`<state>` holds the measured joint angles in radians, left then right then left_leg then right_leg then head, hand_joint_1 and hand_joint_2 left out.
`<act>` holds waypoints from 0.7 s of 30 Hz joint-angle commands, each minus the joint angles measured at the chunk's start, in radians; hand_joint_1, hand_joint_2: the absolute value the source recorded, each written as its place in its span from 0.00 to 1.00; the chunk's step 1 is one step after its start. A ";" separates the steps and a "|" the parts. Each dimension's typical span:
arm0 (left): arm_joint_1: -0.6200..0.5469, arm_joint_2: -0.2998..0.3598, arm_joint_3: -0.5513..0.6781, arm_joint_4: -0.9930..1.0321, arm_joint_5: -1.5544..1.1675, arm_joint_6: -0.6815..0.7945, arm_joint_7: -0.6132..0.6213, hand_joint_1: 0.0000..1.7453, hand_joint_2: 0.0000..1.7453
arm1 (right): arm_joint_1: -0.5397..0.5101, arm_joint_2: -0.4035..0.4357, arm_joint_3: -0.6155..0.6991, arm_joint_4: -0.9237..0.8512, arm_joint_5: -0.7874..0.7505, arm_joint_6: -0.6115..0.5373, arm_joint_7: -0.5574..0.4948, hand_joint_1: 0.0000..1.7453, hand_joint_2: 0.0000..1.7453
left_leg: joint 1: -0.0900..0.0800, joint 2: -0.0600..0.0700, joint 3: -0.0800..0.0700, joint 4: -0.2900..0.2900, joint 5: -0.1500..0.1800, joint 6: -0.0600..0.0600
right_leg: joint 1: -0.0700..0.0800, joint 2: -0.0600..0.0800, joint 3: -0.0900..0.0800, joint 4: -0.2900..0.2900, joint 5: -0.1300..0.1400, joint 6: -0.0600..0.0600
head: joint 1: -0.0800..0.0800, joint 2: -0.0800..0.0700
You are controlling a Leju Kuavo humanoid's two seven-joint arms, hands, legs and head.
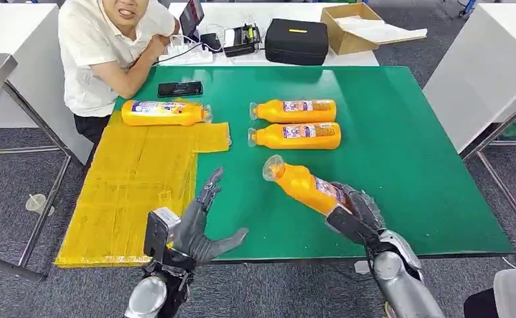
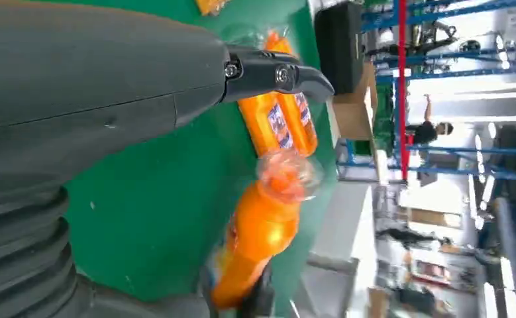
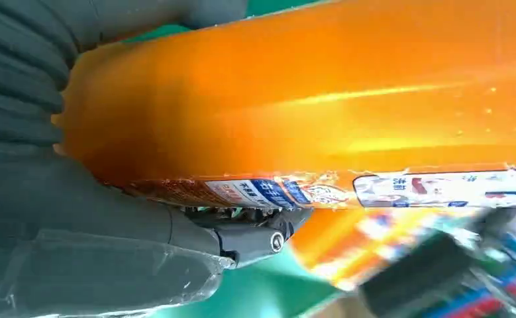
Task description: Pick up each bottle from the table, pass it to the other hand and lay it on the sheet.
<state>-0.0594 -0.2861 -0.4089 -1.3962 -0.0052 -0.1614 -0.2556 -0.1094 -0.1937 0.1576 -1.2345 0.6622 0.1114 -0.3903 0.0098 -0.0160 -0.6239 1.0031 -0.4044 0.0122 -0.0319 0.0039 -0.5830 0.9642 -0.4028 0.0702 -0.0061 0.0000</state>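
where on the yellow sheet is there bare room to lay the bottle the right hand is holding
The yellow sheet is bare from the bottle on the sheet at its far end down to the near edge by the left hand. It is mostly clear on the green table around the two bottles, beyond the held bottle in the right hand.

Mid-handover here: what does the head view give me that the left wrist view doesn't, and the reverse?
Head view alone: the yellow sheet with one bottle lying on it, the right hand gripping the lifted bottle, the person's phone. Left wrist view alone: blue shelving beyond the table. Both: the lifted bottle, the two bottles lying side by side, the green table, the open left hand.
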 commanded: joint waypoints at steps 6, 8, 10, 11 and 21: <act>0.029 -0.026 -0.020 0.017 0.047 -0.032 -0.005 0.00 1.00 | -0.059 0.091 0.053 -0.095 -0.071 0.017 -0.039 1.00 1.00 | 0.000 0.001 -0.002 0.000 -0.001 0.000 | 0.000 0.001 -0.001 0.000 -0.001 -0.002 | 0.000 0.000; 0.029 -0.025 -0.020 0.015 0.047 -0.032 -0.006 0.00 1.00 | -0.058 0.088 0.051 -0.096 -0.074 0.019 -0.039 1.00 1.00 | 0.000 0.001 -0.001 0.001 -0.002 0.000 | 0.001 0.001 0.000 0.000 -0.002 -0.003 | 0.000 0.000; 0.029 -0.025 -0.020 0.015 0.047 -0.032 -0.006 0.00 1.00 | -0.058 0.088 0.051 -0.096 -0.074 0.019 -0.039 1.00 1.00 | 0.000 0.000 -0.003 0.000 -0.001 0.000 | 0.000 0.001 -0.002 0.000 -0.001 -0.002 | 0.000 0.000; 0.029 -0.025 -0.020 0.015 0.047 -0.032 -0.006 0.00 1.00 | -0.058 0.088 0.051 -0.096 -0.074 0.019 -0.039 1.00 1.00 | 0.000 0.001 -0.002 0.001 -0.002 0.000 | 0.000 0.001 -0.001 0.000 -0.002 -0.003 | 0.000 0.000; -0.024 -0.021 -0.061 0.038 0.082 -0.052 -0.032 0.00 1.00 | -0.104 0.101 0.157 -0.023 -0.139 0.080 -0.052 1.00 1.00 | 0.000 0.002 -0.001 0.001 -0.003 0.000 | 0.001 0.002 -0.001 0.001 -0.002 -0.004 | 0.000 0.000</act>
<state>-0.0590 -0.2857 -0.4215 -1.4023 0.0633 -0.2083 -0.2766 -0.1327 -0.1037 0.2087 -1.3546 0.5432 0.1545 -0.4414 0.0095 -0.0187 -0.6290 1.0031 -0.4044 0.0123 -0.0326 0.0032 -0.5872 0.9644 -0.4031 0.0702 -0.0061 0.0000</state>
